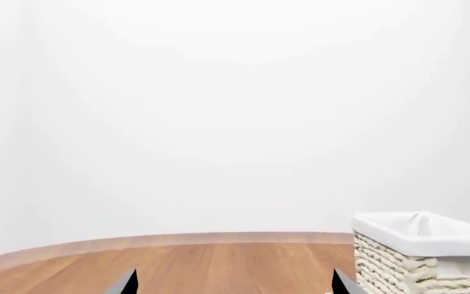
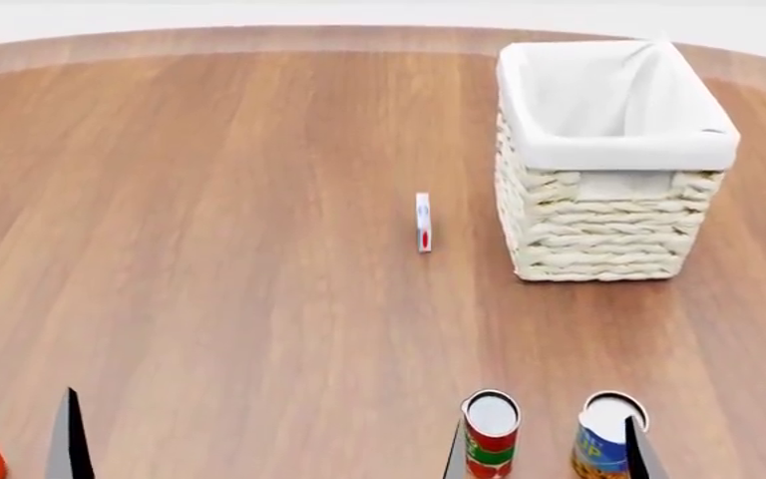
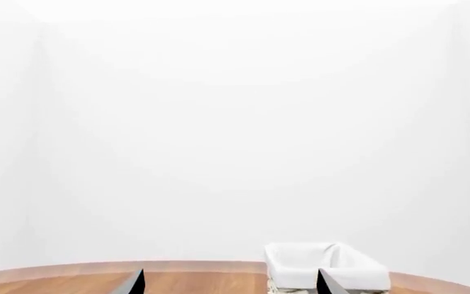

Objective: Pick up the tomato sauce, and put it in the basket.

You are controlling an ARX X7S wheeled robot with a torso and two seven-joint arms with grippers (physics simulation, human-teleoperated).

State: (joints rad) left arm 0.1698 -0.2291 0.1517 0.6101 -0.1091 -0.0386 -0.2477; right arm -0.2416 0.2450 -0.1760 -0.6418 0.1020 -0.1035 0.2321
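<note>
Head view is showing you the sauce [image 2: 491,433] standing upright at the near edge of the worktop [image 2: 223,220], just beside the blue can [image 2: 605,435]. Your right gripper [image 2: 543,454] is sitting spread, its fingertips flanking both cans, touching neither. The basket [image 2: 609,150] is standing well beyond. Your left gripper [image 1: 233,283] is also hanging spread, holding nothing.

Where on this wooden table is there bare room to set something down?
Wide bare wood spans the left and centre, bordered by the cream wicker basket and small white-red upright object. The near edge is crowded: red-green tomato sauce can, blue-yellow can.
</note>
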